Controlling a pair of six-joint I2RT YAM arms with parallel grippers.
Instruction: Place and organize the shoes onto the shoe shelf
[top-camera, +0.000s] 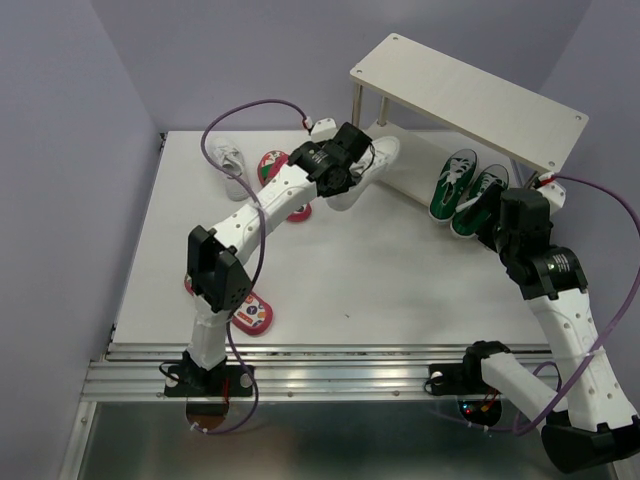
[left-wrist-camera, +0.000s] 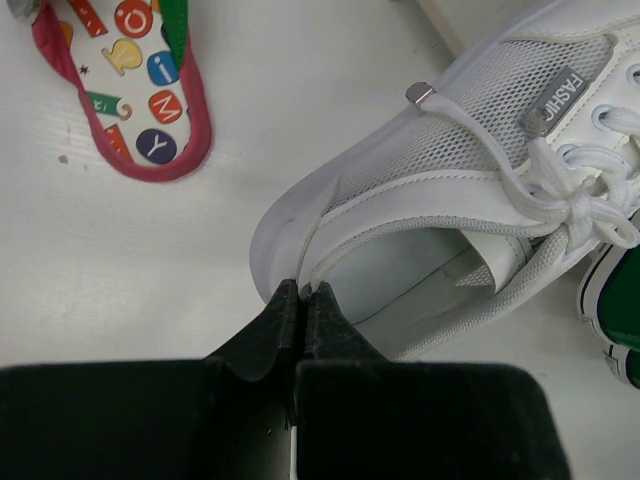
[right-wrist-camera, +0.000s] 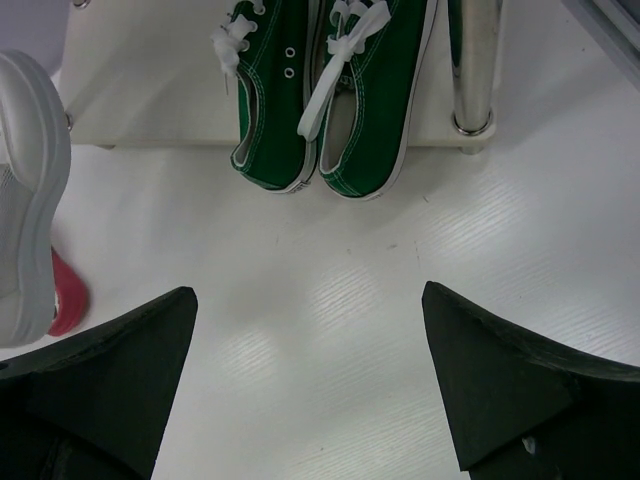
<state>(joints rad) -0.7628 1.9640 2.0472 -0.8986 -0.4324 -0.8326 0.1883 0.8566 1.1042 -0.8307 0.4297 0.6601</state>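
A grey tab (left-wrist-camera: 552, 100) on the white sneaker (left-wrist-camera: 450, 150) reads "FASHIO" as far as it can be made out, and the flip-flop (left-wrist-camera: 130, 100) up and to the left of the left jaws shows coloured discs lettered "Y" and "i". The left jaws are pinched tight on that sneaker's heel rim, and the shoe stretches ahead of them toward the shoe shelf (top-camera: 470, 95). The right jaws stand wide apart over the surface (right-wrist-camera: 330, 300) with nothing between them, and the green sneakers (right-wrist-camera: 320, 100) sit side by side straight ahead on the shelf's lower board (right-wrist-camera: 150, 90).
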